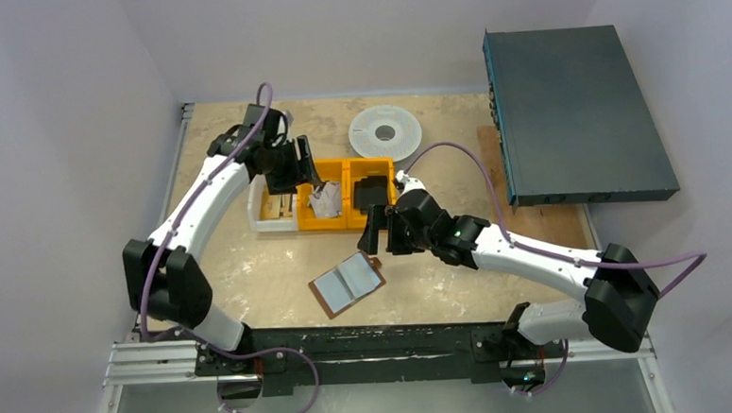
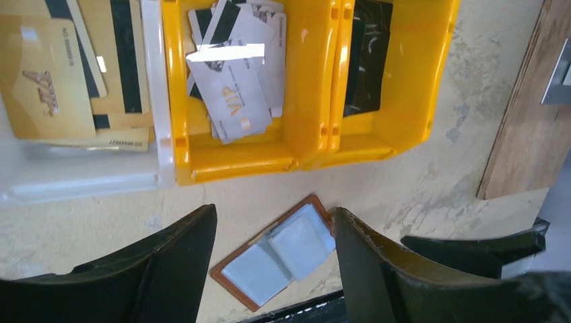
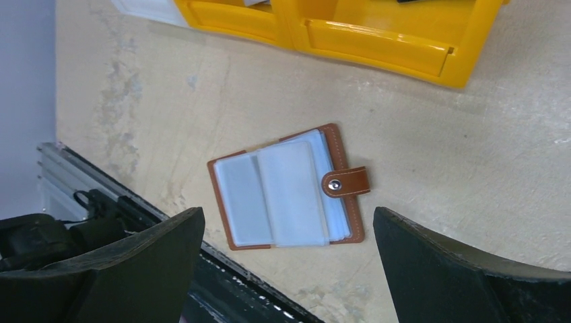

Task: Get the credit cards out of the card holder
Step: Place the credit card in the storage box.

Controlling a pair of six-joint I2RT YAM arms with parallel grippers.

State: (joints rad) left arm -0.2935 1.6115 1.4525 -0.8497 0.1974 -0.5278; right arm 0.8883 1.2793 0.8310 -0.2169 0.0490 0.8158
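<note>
While open flat, brown-edged card holder (image 3: 286, 192)

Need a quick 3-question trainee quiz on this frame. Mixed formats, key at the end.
1. True or false: the brown leather card holder lies open on the table.
2. The silvery-grey credit cards lie: A) in the card holder; B) in an orange plastic bin; C) loose on the table.
3. Fill in: the right arm's fingers stand ____, holding nothing.

Key: 1 true; 2 B; 3 open.
</note>
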